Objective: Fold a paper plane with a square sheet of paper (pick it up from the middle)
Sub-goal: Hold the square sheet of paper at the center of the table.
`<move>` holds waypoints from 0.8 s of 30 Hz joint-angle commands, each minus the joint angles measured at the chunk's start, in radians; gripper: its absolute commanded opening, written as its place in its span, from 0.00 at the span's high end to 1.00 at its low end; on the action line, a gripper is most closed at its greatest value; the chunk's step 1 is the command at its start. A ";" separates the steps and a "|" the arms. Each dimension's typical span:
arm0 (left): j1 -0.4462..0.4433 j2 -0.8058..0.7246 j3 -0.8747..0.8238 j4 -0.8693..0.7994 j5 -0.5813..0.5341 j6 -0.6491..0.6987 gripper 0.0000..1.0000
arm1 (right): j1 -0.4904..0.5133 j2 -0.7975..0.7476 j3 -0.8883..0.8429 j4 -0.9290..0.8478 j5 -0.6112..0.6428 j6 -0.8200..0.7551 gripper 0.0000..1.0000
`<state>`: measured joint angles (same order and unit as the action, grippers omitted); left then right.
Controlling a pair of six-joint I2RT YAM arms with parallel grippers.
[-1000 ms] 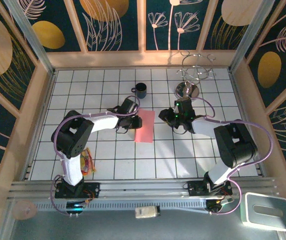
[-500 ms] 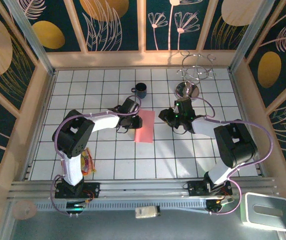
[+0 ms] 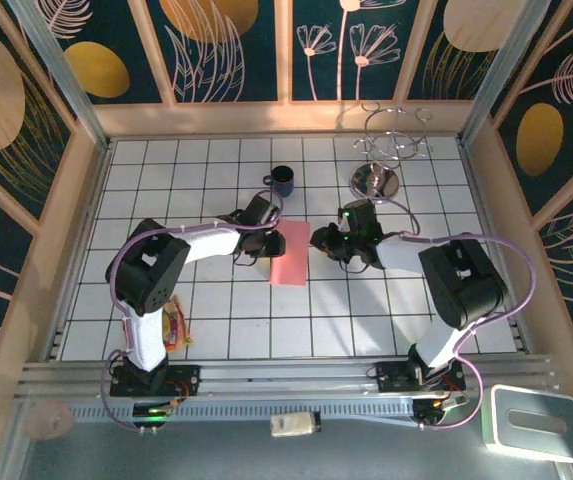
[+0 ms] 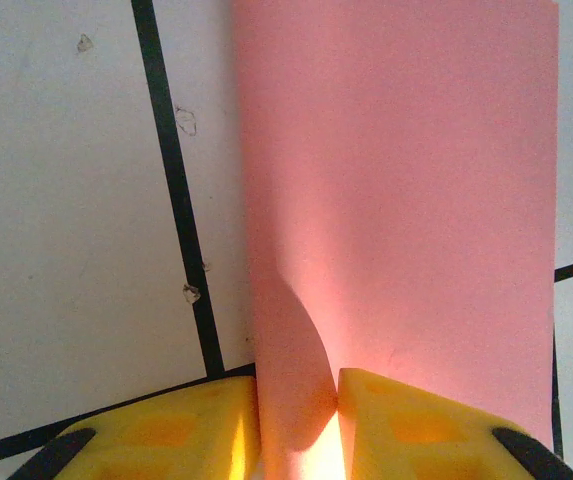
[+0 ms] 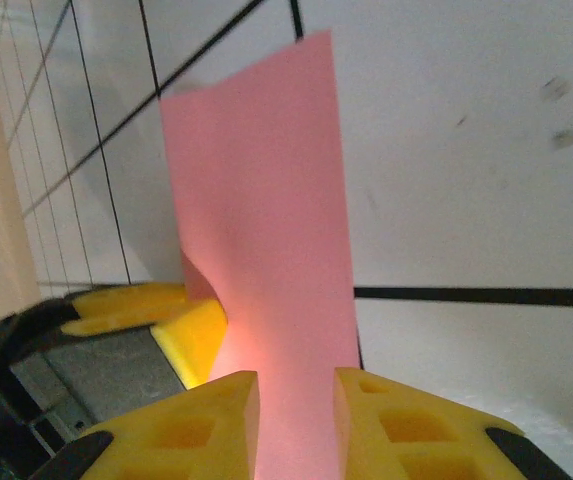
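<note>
The pink paper [image 3: 289, 253] lies mid-table as a folded upright rectangle about two tiles long. My left gripper [image 3: 271, 243] is at its left edge, part open around the paper. In the left wrist view the yellow fingers [image 4: 416, 425] have a raised curl of the paper [image 4: 396, 200] between them [image 4: 299, 400]. My right gripper [image 3: 316, 243] is at the paper's right edge. In the right wrist view the paper [image 5: 266, 200] fills the narrow gap between its jaws [image 5: 296, 400], which are still closing. Beyond the sheet shows a yellow finger [image 5: 191, 335] of the left gripper.
A dark cup [image 3: 283, 181] stands behind the paper. A wire stand [image 3: 391, 145] on a metal base is at the back right. A colourful packet [image 3: 173, 322] lies by the left arm's base. Wooden walls ring the tiled table [image 3: 216, 310].
My right gripper has slid left to the paper's right edge and its jaws have narrowed. The left gripper and the paper have stayed put.
</note>
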<state>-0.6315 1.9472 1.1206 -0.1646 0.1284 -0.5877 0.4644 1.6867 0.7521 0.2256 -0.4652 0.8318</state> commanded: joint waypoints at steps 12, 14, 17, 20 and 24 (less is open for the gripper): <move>-0.006 0.197 -0.065 -0.035 -0.059 -0.011 0.69 | 0.063 0.140 0.087 0.076 -0.085 -0.006 0.87; -0.006 0.196 -0.068 -0.033 -0.059 -0.012 0.69 | 0.063 0.152 0.088 0.070 -0.082 -0.006 0.87; -0.005 0.196 -0.070 -0.033 -0.059 -0.012 0.69 | 0.062 0.166 0.084 0.050 -0.072 -0.014 0.88; -0.006 0.194 -0.071 -0.033 -0.059 -0.015 0.69 | 0.062 0.183 0.082 0.001 -0.050 -0.033 0.89; -0.005 0.165 -0.065 -0.041 -0.057 -0.024 0.69 | 0.053 0.215 0.090 -0.093 -0.012 -0.090 0.91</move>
<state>-0.6315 1.9491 1.1225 -0.1658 0.1291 -0.5999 0.5190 1.8553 0.8284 0.2436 -0.5232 0.8001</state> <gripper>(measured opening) 0.307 0.093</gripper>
